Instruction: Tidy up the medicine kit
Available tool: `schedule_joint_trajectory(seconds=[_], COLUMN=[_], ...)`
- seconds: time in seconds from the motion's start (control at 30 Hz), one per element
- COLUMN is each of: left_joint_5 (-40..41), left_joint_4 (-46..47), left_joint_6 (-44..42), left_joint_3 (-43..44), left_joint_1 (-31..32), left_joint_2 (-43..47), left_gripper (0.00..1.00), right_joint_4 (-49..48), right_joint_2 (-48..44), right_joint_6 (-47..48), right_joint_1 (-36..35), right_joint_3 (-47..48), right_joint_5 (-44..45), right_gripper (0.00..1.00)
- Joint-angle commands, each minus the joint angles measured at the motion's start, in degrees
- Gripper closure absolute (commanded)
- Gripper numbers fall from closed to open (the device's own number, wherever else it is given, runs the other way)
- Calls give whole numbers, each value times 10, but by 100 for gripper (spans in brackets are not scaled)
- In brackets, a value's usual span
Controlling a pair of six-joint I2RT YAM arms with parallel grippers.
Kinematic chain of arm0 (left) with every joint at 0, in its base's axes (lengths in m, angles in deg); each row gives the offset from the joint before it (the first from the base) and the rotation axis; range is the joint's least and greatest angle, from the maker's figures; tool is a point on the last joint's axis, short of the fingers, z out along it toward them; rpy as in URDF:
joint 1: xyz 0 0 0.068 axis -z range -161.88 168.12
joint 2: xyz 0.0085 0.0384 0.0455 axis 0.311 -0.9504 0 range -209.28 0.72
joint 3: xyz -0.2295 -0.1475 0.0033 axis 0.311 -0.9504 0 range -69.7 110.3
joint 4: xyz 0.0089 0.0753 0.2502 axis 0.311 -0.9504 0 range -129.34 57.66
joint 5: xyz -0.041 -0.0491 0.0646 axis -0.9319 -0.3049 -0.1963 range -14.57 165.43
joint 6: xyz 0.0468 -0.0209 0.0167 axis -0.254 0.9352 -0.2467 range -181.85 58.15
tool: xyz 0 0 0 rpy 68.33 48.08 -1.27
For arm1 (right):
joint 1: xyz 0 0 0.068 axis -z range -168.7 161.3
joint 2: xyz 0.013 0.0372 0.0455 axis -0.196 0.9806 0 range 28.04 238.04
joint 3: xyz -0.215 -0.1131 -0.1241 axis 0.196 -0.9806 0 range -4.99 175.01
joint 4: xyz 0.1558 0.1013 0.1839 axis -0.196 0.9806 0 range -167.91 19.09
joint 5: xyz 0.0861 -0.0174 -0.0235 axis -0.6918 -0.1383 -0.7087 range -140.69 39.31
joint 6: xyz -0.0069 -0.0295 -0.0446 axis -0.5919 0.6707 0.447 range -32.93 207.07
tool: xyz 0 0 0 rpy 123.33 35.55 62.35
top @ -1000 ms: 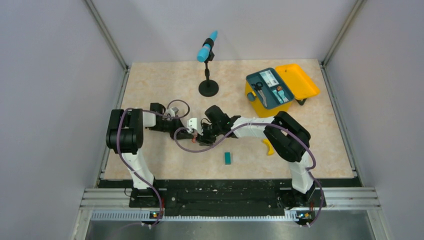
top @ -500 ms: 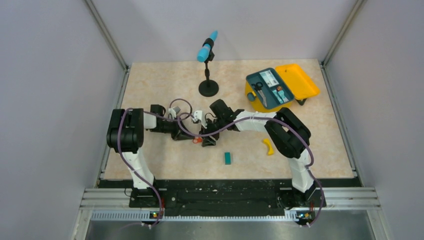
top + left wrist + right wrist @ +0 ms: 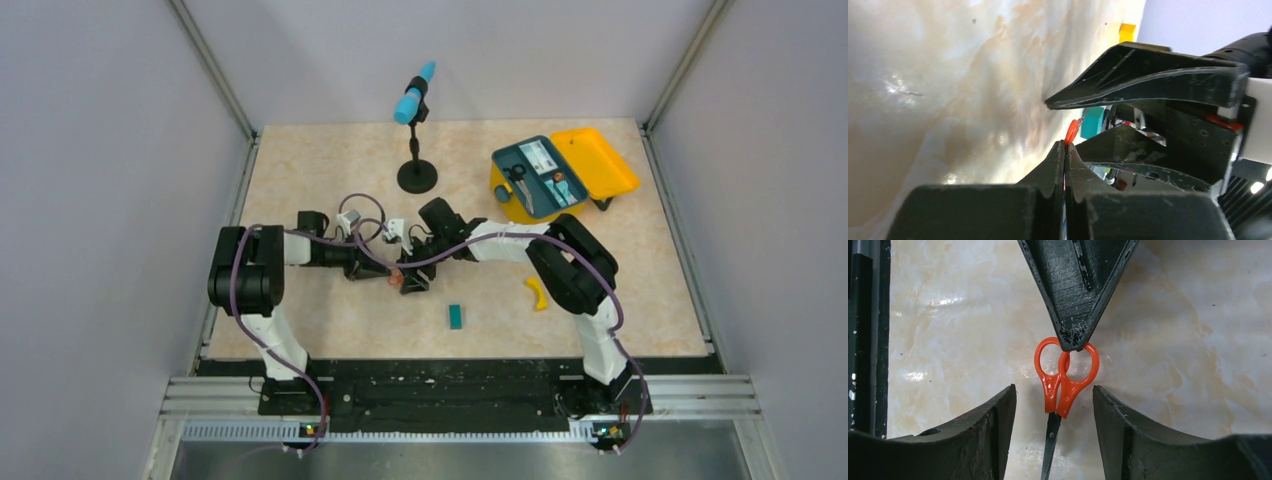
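orange scissors (image 3: 1066, 375) are sitting pinched in the left end effector (image 3: 1073, 342), whose closed tip is clamping the spot where the two finger loops are meeting. the right end effector (image 3: 1054, 395) is standing open, its two fingers (image 3: 988, 430) flanking the handle shanks and the dark blades without touching them. both arms are reaching in over the middle of the marbled worktop (image 3: 320, 170). the medicine kit (image 3: 518, 215) is sitting at the far right of the worktop, well apart from both end effectors, with its yellow lid (image 3: 600, 160) lying open to the right and its dark teal insert tray (image 3: 540, 178) showing a few small items. a small teal block (image 3: 455, 316) and a yellow curved piece (image 3: 538, 293) are lying apart on the near part of the worktop. a blue-headed microphone stand (image 3: 416, 175) is standing near the far edge.
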Motion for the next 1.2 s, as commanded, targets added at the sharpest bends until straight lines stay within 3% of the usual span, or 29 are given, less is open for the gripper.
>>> schedule_joint_trajectory(seconds=[0.0,0.07,0.27,0.3,0.43,0.6,0.9,1.0,1.17], left_joint_5=[-33,-30,-9,-5,6,3,62,109,194], left_joint_4=[38,39,26,20,-12,-67,-193,-196,-271], left_joint_6=[21,21,-1,-5,-17,-30,-33,-35,-107], left_joint_3=[-10,-10,-4,-1,13,47,95,84,143], left_joint_1=[-1,-2,-1,-1,-1,-13,-57,-66,-67], left_joint_2=[34,37,45,47,51,80,122,138,182], left_gripper=[100,100,100,95,72,57,49,43,39], right_joint_4=[51,50,50,50,51,70,199,212,183], right_joint_2=[39,41,30,27,12,-29,-228,-286,-326], right_joint_6=[-16,-20,-31,-33,-39,-42,-26,-38,-101], right_joint_1=[0,1,2,3,9,22,136,190,289], right_joint_3=[-10,-7,-2,-3,-13,-19,-33,-30,-1], right_joint_5=[1,0,5,7,11,9,16,59,175], right_gripper=[46,56,98,100,100,100,100,100,100])
